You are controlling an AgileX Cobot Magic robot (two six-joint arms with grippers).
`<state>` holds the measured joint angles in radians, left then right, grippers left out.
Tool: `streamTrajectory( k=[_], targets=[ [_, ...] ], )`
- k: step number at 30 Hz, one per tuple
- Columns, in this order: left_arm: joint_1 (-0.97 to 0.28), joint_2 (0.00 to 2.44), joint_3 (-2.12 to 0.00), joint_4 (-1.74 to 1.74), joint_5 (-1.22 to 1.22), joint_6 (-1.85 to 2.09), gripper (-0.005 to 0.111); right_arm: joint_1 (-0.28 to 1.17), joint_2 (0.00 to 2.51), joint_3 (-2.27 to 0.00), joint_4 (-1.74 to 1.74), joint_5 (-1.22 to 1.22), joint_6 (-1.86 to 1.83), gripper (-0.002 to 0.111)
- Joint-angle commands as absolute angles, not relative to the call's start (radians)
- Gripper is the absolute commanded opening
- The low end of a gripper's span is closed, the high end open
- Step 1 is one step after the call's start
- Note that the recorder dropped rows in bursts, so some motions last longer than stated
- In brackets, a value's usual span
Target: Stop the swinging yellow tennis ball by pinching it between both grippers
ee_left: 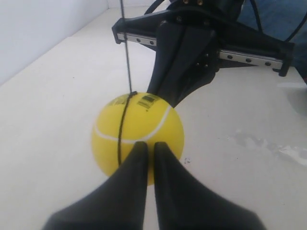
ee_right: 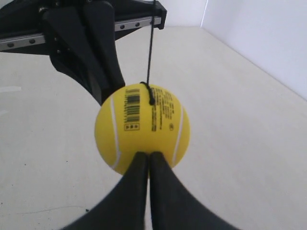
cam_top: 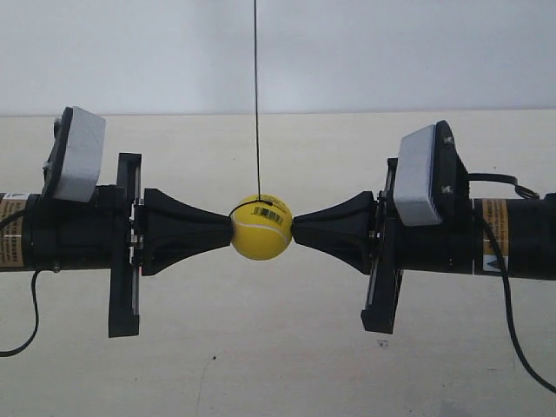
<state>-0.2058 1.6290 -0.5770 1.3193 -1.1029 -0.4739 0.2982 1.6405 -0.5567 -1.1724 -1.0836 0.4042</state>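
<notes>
Plain pale wall (cam_top: 391, 52) behind the jaws. Cream surface (cam_top: 261, 365) below them, with a scuffed whitish patch (ee_left: 280, 151). Even soft light.

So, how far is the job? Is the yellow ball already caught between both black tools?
Mostly done: the yellow tennis ball with barcode sticker sits pinched between the black cone-tipped left end effector and the right end effector, tips touching opposite sides. The thin dark string hangs vertical. In hand: holding it. Left: nothing visible; one moment cannot prove stillness.
</notes>
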Motion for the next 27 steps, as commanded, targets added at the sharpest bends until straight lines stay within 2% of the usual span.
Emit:
streamTrajectory(
  k=[1, 27],
  targets=[
    [-0.209, 1.631, -0.582, 1.304, -1.101, -0.470, 0.005, 0.300, 1.639, -0.559, -1.162, -1.083, 0.399, 0.000],
    [-0.190, 1.631, -0.582, 1.304, -1.095, -0.470, 0.005, 0.298, 1.639, -0.559, -1.156, -1.062, 0.384, 0.000]
  ],
)
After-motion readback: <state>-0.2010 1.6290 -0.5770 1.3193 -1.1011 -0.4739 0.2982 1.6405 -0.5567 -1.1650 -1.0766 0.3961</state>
